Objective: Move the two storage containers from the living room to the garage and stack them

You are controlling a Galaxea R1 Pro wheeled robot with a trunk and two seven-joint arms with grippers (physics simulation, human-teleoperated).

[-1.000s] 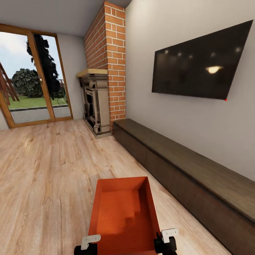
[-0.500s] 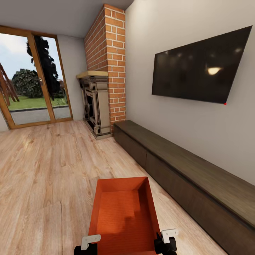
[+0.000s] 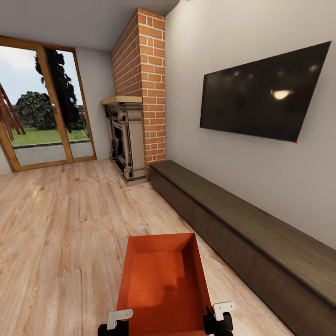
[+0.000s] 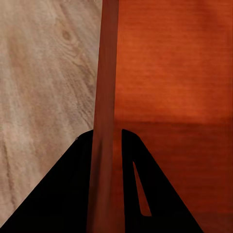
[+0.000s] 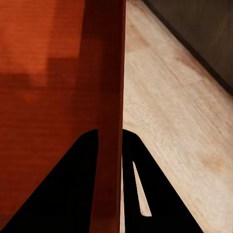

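Early days tbh. One storage container [image 3: 161,284] was carried low in front of the bot, left gripper [image 4: 108,138] and right gripper [image 5: 110,138] each pinching a side wall. It was in the living room w/ fireplace [image 3: 125,140] and TV [image 3: 263,98]; garage + stacking were left imo.

The head camera looks forward and down from above an orange-red container [image 3: 162,284], facing along the wood floor [image 3: 60,224] toward the far glass doors [image 3: 44,100], with the long cabinet [image 3: 242,224] on the right. Each wrist camera sits very close against one side wall of that container [image 4: 106,97] [image 5: 104,97], looking along it. All three views share the container and the floor beside it.
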